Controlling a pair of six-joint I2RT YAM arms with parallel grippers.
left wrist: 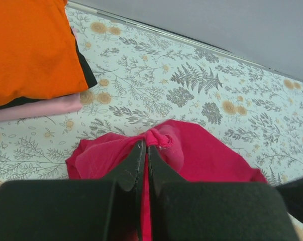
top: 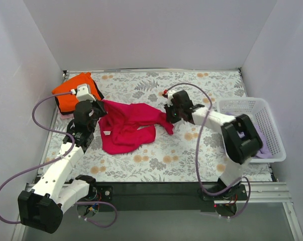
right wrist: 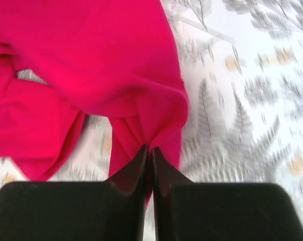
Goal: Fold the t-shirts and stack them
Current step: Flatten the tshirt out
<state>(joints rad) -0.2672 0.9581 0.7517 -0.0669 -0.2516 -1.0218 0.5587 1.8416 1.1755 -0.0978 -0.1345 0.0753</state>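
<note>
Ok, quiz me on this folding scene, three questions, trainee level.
1. True or false: the left gripper and right gripper are both shut on the crimson shirt.
2. Fill in: the lavender shirt lies in the white ___.
3. Which shirt lies above the pale pink shirt? A crimson shirt, B orange shirt, C lavender shirt.
Key: 1 true; 2 basket; 3 B.
</note>
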